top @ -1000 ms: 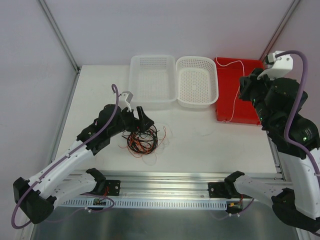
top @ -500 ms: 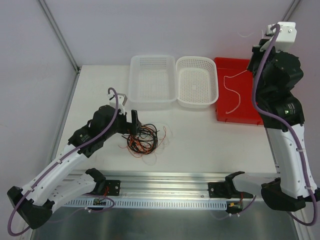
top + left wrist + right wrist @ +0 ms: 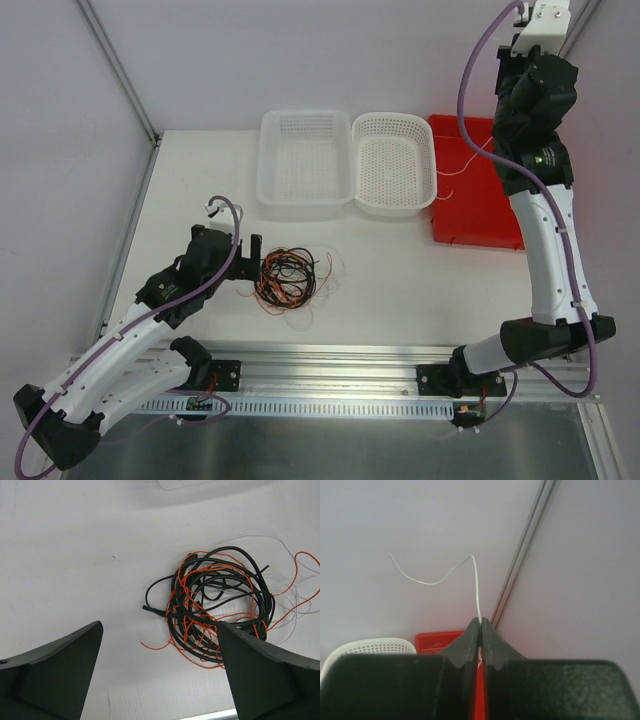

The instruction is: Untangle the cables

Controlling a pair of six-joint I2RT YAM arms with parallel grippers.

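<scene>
A tangle of black and orange-red cables (image 3: pixel 288 277) (image 3: pixel 220 610) lies on the white table, with faint white strands at its right side. My left gripper (image 3: pixel 251 262) (image 3: pixel 159 628) is just left of the tangle, well above the table. Its jaws stand wide open and hold nothing, and the right fingertip (image 3: pixel 235 640) overlaps the tangle's edge. My right gripper (image 3: pixel 510 78) (image 3: pixel 480 622) is raised high at the back right, shut on a thin white cable (image 3: pixel 476 587). That cable (image 3: pixel 462 167) trails down over the red tray (image 3: pixel 478 228).
Two white perforated baskets (image 3: pixel 305 116) (image 3: pixel 396 119) stand side by side at the back, left of the red tray. An aluminium rail (image 3: pixel 330 356) runs along the table's near edge. Pale walls with metal frame posts (image 3: pixel 530 540) close the back.
The right arm has swung up and back, carrying the white cable with it. The left gripper has opened fully and drawn back left from the tangle.
</scene>
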